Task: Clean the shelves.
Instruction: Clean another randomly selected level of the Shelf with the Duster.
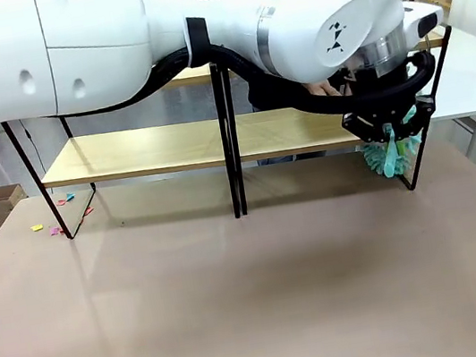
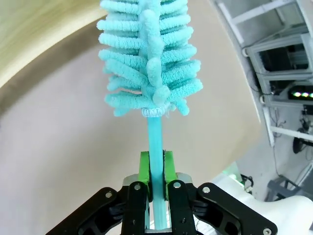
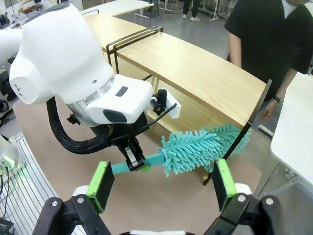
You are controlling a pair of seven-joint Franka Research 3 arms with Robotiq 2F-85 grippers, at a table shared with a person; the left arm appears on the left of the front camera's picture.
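A teal duster (image 2: 146,63) is clamped by its handle in the left gripper (image 2: 156,169), with its head ahead under the shelves (image 3: 195,73). The right gripper (image 3: 162,182) is held wide and empty.

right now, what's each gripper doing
Left gripper: shut, fingers clamped on the handle of the teal duster.
Right gripper: open, holding nothing.

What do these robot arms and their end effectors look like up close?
The left arm is smooth, rounded white casing with a small black logo and a ribbed black cable looping along it. Both the left end effector and right end effector are black linkages with bright green pads.
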